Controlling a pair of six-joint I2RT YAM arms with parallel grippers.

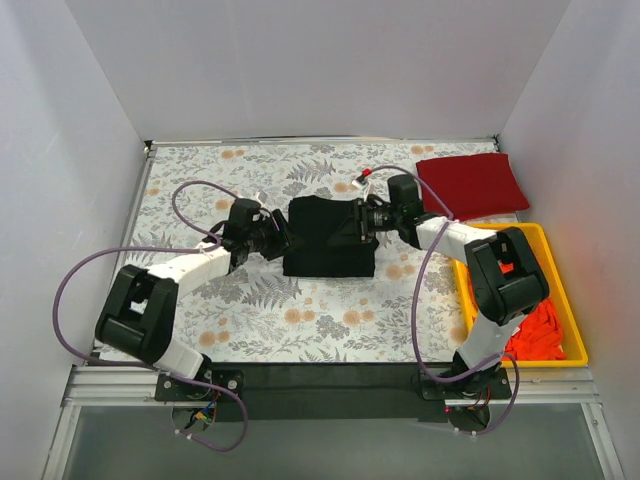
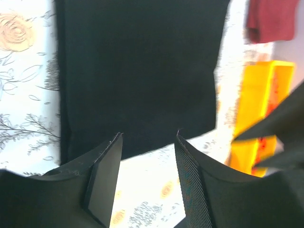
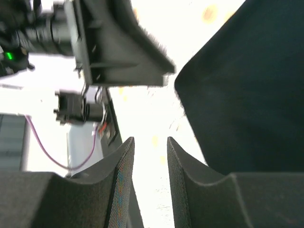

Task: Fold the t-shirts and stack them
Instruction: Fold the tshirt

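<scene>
Top external: black shirt [image 1: 328, 238] folded on bench [image 1: 300, 320], red shirt [image 1: 470, 182] folded apart, unstacked; orange shirts [image 1: 535, 335] lie in bin [image 1: 572, 325]. Left end effector [image 2: 148, 134] and right end effector [image 3: 150, 140] both parted, empty.

The left arm [image 1: 185, 268] and right arm [image 1: 445, 236] share one build: glossy white shells between chunky black joint blocks. A thin purple cable [image 1: 57, 300] loops beside each, and a red-and-white plug [image 1: 362, 180] sits near the right wrist. The left pincer [image 2: 148, 137] and right pincer [image 3: 150, 140] are matte black wedges, their pads [image 2: 190, 180] finely ribbed like mesh.
</scene>
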